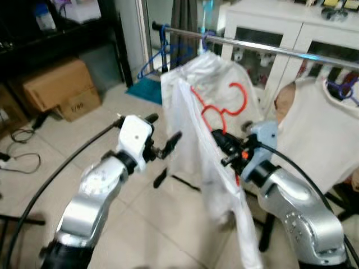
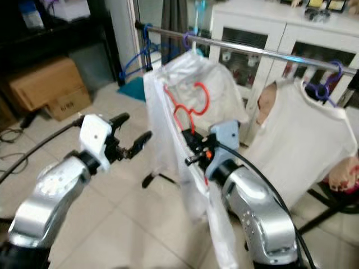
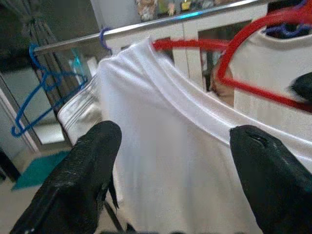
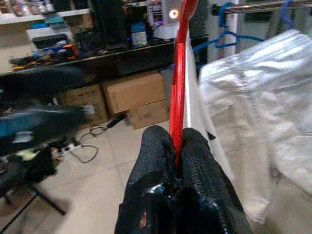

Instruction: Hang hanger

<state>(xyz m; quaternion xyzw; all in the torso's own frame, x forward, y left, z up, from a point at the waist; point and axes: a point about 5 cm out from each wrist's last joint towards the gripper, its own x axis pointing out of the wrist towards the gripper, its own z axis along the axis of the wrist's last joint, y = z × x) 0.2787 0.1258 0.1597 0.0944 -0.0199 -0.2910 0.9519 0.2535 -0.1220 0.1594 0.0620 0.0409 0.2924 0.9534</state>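
Observation:
A red hanger (image 1: 224, 103) carries a white garment (image 1: 193, 151) that droops toward the floor. My right gripper (image 1: 224, 147) is shut on the hanger's lower bar, seen up close as black fingers (image 4: 161, 161) pinching the red hanger (image 4: 179, 92). The hook of the hanger sits below the metal clothes rail (image 1: 269, 49), apart from it. To the left of the garment my left gripper (image 1: 162, 144) stands open, and its wrist view has the white garment (image 3: 161, 161) between its fingers (image 3: 92, 165) without touching.
On the rail hang a blue hanger (image 1: 160, 56), a shiny white garment (image 1: 219, 75) and a cream shirt (image 1: 320, 134) on a purple hanger (image 1: 345, 87). A white cabinet (image 1: 303, 28) stands behind. Cardboard boxes (image 1: 59, 87) and cables (image 1: 19, 145) lie at left on the tile floor.

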